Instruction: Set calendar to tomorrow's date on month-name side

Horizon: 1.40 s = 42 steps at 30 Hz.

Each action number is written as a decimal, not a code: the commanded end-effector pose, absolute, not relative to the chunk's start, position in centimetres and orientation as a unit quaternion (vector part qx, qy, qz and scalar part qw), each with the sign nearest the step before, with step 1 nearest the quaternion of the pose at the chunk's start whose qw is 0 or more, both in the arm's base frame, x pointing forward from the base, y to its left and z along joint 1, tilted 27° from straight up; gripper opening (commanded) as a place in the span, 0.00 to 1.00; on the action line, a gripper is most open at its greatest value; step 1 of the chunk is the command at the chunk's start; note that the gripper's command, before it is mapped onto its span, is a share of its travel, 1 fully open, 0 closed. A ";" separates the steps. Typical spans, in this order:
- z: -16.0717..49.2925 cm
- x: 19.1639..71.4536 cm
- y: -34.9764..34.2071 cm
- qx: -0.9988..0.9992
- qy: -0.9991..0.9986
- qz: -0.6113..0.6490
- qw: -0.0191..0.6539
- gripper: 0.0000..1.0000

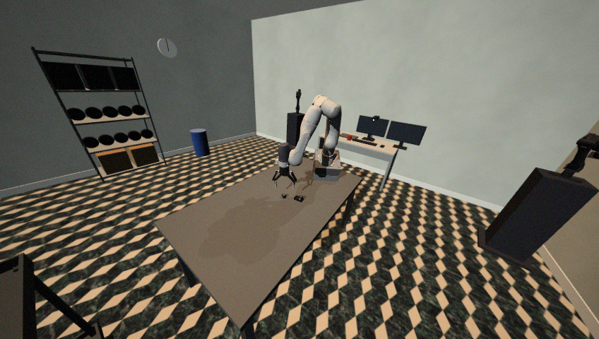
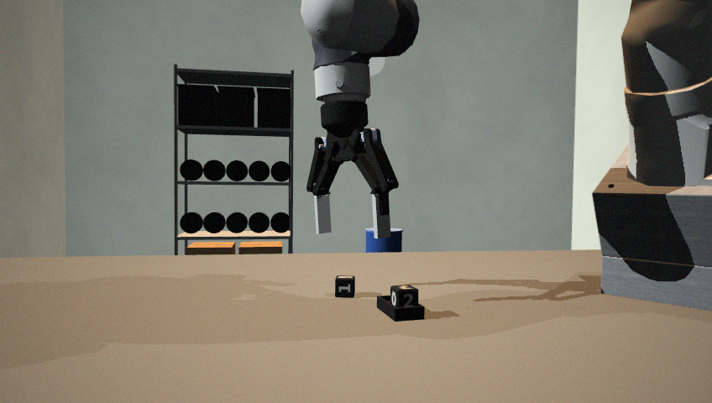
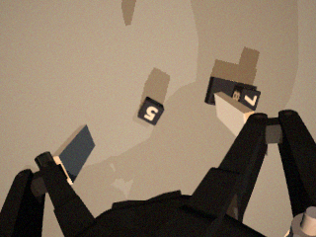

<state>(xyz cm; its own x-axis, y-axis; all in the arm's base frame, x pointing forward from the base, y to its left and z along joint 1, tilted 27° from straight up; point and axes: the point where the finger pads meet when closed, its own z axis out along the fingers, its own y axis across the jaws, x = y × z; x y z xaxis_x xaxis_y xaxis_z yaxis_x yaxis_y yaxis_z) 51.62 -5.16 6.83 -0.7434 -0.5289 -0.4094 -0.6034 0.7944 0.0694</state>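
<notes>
A loose black cube (image 1: 284, 195) (image 2: 344, 285) (image 3: 150, 111) stands flat on the table, outside the tray. It shows a 1 lying sideways in the exterior view and a 5 on top in the wrist view. The black tray (image 2: 409, 315) (image 3: 214, 89) lies flat beside it. A second cube (image 2: 408, 296) (image 3: 251, 98) stands in one end of the tray, with a 7 on top; the exterior view shows 0 and an upright 2 on its sides. My gripper (image 1: 285, 186) (image 2: 353, 234) is wide open and empty, above the loose cube. One finger partly covers the tray in the wrist view. No month name is readable.
The brown table (image 1: 252, 260) (image 2: 249, 369) carries the tray and loose cube. The robot base (image 1: 326, 169) (image 2: 649, 239) stands at the table's far end. A desk with monitors, a shelf rack (image 1: 109, 111) and a blue barrel (image 1: 199, 143) stand away from the table.
</notes>
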 end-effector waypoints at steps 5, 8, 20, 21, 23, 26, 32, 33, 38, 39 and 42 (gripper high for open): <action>6.8 51.6 -5.2 -0.412 0.884 0.079 0.207 1.00; 6.8 51.6 -5.2 -0.437 0.872 0.074 0.209 1.00; 6.7 51.5 -5.2 -0.524 0.822 0.054 0.214 1.00; 6.7 51.5 -5.2 -0.532 0.818 0.052 0.214 1.00; 6.7 51.5 -5.2 -0.547 0.808 0.048 0.215 1.00; 6.7 51.5 -5.2 -0.569 0.793 0.042 0.216 1.00; 6.7 51.4 -5.1 -0.596 0.772 0.035 0.217 1.00; 6.8 51.4 -5.1 -0.615 0.758 0.030 0.218 1.00; 6.8 51.4 -5.1 -0.645 0.732 0.021 0.219 1.00; 6.8 51.4 -5.1 -0.656 0.722 0.018 0.219 1.00; 6.8 51.4 -5.1 -0.676 0.703 0.011 0.219 1.00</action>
